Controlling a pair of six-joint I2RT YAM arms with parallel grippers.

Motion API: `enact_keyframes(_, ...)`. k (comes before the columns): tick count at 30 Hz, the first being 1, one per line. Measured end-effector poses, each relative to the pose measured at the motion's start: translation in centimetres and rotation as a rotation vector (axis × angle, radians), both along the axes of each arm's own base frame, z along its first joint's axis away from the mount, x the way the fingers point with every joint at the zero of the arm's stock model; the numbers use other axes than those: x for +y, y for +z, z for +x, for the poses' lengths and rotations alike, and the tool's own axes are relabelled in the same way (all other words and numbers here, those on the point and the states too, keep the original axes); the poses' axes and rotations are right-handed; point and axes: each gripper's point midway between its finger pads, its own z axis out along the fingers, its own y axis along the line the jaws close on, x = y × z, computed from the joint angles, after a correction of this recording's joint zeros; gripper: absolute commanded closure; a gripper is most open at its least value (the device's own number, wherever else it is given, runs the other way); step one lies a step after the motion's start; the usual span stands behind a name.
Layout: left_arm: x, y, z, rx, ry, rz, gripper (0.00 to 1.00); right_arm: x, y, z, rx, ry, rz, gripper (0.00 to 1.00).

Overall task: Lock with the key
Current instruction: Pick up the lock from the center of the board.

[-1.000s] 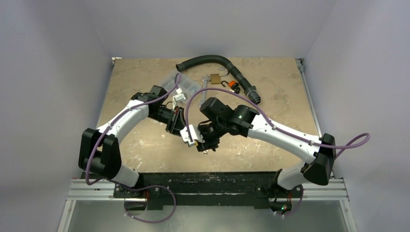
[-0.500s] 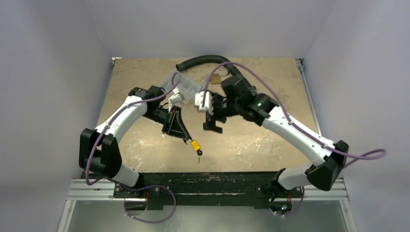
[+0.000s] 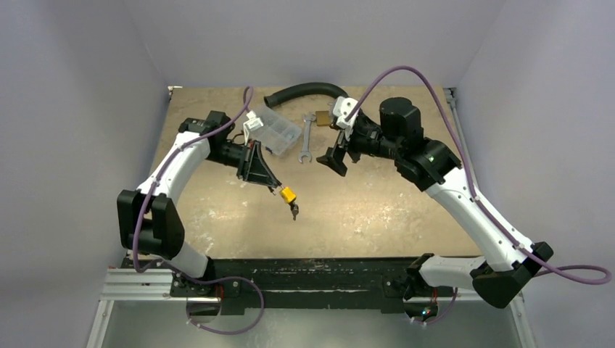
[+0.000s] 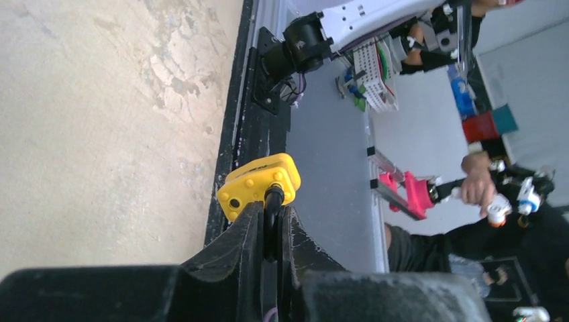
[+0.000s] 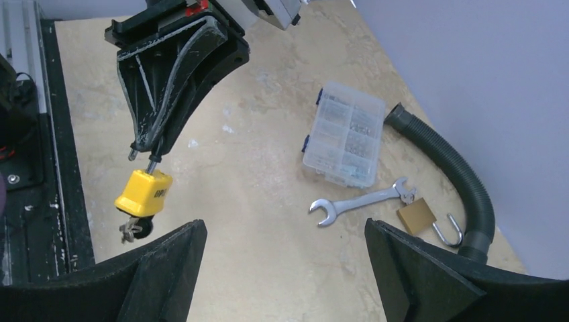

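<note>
A yellow padlock [image 3: 288,194] hangs above the table at centre left. My left gripper [image 3: 276,187] is shut on its steel shackle [image 4: 272,198], with the yellow body [image 4: 258,188] just past the fingertips. A black-headed key [image 5: 134,229] with a small ring sticks out of the padlock's [image 5: 143,192] underside, and it also shows in the top view as the key [image 3: 294,211]. My right gripper [image 3: 337,156] hovers further back and to the right, well apart from the padlock. It [image 5: 284,228] is wide open, with nothing between its fingers.
A clear parts box [image 3: 276,130] lies behind the left gripper. A steel wrench [image 3: 307,138], a brass padlock [image 3: 323,117] with an open shackle and a black corrugated hose [image 3: 304,90] lie at the back of the table near the right gripper. The black frame rail [image 4: 235,141] runs along the near edge.
My right gripper has opened, left the key in the yellow padlock, and swung back and right. The left gripper has carried the padlock slightly back and left.
</note>
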Motion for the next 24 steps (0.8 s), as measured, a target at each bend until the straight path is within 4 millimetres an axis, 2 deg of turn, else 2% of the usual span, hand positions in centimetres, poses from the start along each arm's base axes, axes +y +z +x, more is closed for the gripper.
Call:
enact_keyframes(4,0.0,0.5,1.1,0.111,0.095,0.087,1.0,-0.6,-0.4,0.5,0.051,-0.041,0.021,0.01)
enact_keyframes(7,0.5,1.5,1.9,0.086,0.236,0.181,1.0,-1.0,-0.7,1.0,0.089,-0.071,0.044,0.01)
enact_keyframes(10,1.1,4.3,2.4,-0.071,0.4,0.21,1.0,-1.5,-0.7,1.3,0.129,-0.099,0.071,0.01)
enact_keyframes(14,1.7,9.4,2.8,-0.275,0.556,0.132,1.0,-1.3,-0.4,1.1,0.176,-0.085,0.116,0.01)
enact_keyframes(16,1.7,10.7,3.5,-0.336,0.599,0.089,1.0,-1.1,-0.2,0.6,0.195,-0.055,0.132,0.01)
enact_keyframes(19,1.4,11.5,5.1,-0.345,0.64,0.045,1.0,-0.5,-0.1,-0.2,0.215,0.008,0.156,0.01)
enact_keyframes(24,0.2,11.1,7.7,-0.25,0.672,-0.038,1.0,0.2,-0.3,-1.0,0.267,0.067,0.197,0.01)
